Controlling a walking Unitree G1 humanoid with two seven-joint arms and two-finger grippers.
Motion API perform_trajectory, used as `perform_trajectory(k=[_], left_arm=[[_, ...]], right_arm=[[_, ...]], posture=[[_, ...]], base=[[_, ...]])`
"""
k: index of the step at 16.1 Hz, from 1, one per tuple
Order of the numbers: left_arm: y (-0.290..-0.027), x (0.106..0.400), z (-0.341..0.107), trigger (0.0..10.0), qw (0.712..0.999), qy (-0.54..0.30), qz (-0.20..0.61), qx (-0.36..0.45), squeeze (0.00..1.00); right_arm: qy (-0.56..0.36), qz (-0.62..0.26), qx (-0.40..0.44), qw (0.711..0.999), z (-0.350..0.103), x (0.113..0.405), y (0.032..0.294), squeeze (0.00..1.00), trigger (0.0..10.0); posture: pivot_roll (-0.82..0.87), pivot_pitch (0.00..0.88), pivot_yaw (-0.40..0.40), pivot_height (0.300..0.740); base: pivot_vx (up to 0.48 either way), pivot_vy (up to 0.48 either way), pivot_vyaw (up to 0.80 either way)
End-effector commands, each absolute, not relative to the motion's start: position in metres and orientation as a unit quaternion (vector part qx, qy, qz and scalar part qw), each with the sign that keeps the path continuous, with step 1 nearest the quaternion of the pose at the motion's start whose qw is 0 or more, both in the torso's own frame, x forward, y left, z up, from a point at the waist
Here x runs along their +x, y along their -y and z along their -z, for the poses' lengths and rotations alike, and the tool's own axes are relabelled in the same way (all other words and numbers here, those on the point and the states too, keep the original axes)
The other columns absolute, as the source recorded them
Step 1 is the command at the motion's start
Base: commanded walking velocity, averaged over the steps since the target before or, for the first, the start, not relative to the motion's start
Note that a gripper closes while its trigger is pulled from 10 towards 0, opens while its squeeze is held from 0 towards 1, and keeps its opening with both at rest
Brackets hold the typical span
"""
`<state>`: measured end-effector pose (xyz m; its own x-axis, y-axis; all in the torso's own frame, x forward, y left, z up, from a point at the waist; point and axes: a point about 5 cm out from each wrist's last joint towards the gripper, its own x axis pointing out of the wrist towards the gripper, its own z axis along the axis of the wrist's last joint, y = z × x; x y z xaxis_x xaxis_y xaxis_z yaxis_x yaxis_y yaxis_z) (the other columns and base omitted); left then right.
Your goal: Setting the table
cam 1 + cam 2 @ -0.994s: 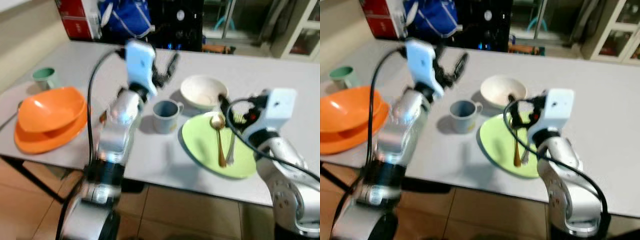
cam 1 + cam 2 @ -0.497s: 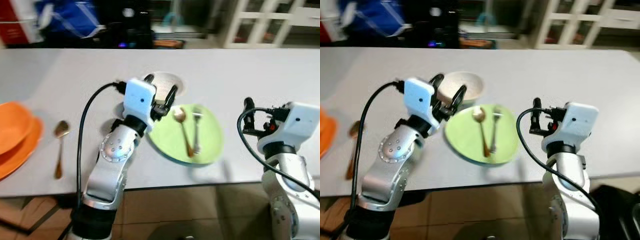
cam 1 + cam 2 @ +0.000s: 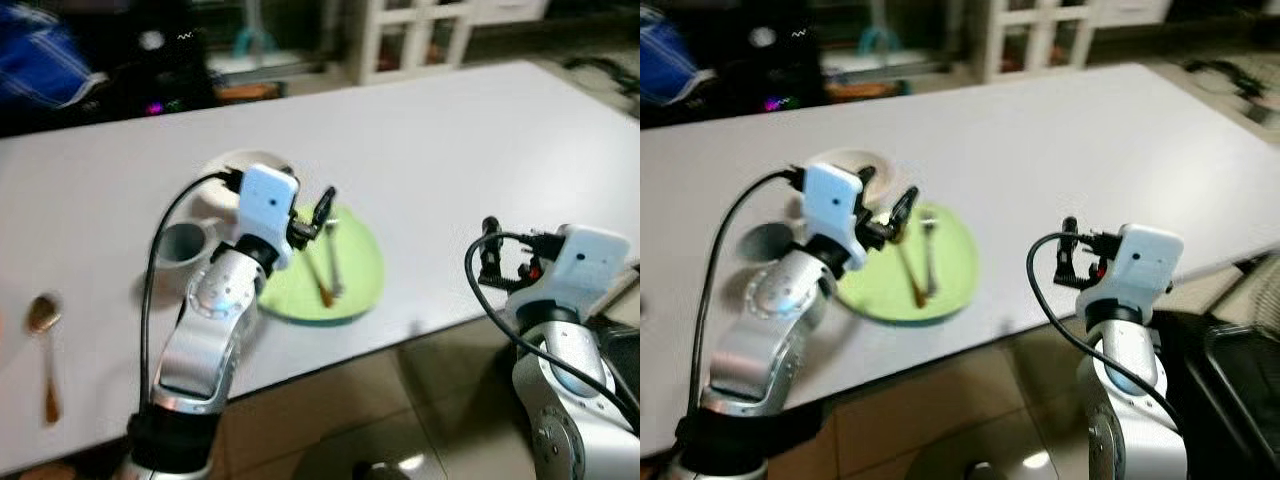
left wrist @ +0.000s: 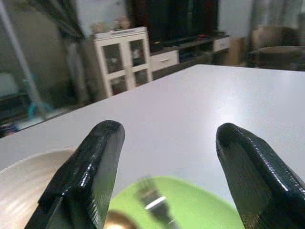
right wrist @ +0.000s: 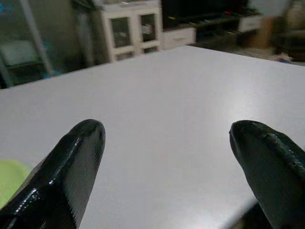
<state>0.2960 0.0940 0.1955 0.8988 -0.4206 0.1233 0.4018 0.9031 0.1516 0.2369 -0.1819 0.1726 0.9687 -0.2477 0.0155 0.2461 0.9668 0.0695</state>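
Two pieces of cutlery, a gold spoon (image 3: 320,281) and a fork (image 3: 333,258), lie side by side on a green plate (image 3: 358,284) near the front edge of a long white table (image 3: 440,150). Just behind the plate's left side sits a white bowl (image 3: 218,180), partly hidden by the left arm, so what it holds cannot be told; in the left wrist view its rim (image 4: 28,176) curves beside the plate (image 4: 200,210), with the blurred fork (image 4: 152,200) lying on the plate. A grey cup (image 3: 180,245) stands at the bowl's front left, close beside the arm, its inside too blurred to read. A second spoon (image 3: 44,345) rests alone on the tabletop well to the left, apart from every dish. The left gripper (image 3: 318,212) hovers over the plate's rear edge, its jaws spread wide and holding nothing, as the wrist camera's parted fingers (image 4: 86,171) confirm. The right gripper (image 3: 487,258) hangs just inside the table's front edge, well to the right of the plate, its jaws likewise wide apart and empty, with its fingers (image 5: 66,167) framing bare tabletop. White cabinets (image 3: 420,30) stand beyond the table.
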Motion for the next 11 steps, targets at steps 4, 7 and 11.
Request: perform_trajectory(k=[4, 7, 11], left_arm=[[-0.0937, 0.2976, -0.2017, 10.0, 0.971, 0.079, 0.218, 0.06, 0.0], [-0.0919, 0.2994, -0.2026, 10.0, 0.971, 0.078, 0.219, 0.053, 0.0], [-0.0897, 0.2989, -0.2009, 10.0, 0.969, 0.076, 0.225, 0.063, 0.0]], right_arm=[[-0.003, 0.14, 0.015, 0.99, -0.1704, 0.2347, 0.185, 0.0, 10.0], [-0.009, 0.139, 0.019, 0.99, -0.1696, 0.2331, 0.1847, 0.0, 10.0], [-0.01, 0.133, 0.02, 0.991, -0.17, 0.2325, 0.1832, 0.0, 10.0]], posture=[[-0.15, 0.0, 0.068, 0.74], [-0.16, 0.0, 0.066, 0.74], [-0.16, 0.0, 0.06, 0.74]], base=[[0.0, 0.0, -0.8], [0.0, 0.0, -0.8], [0.0, 0.0, -0.8]])
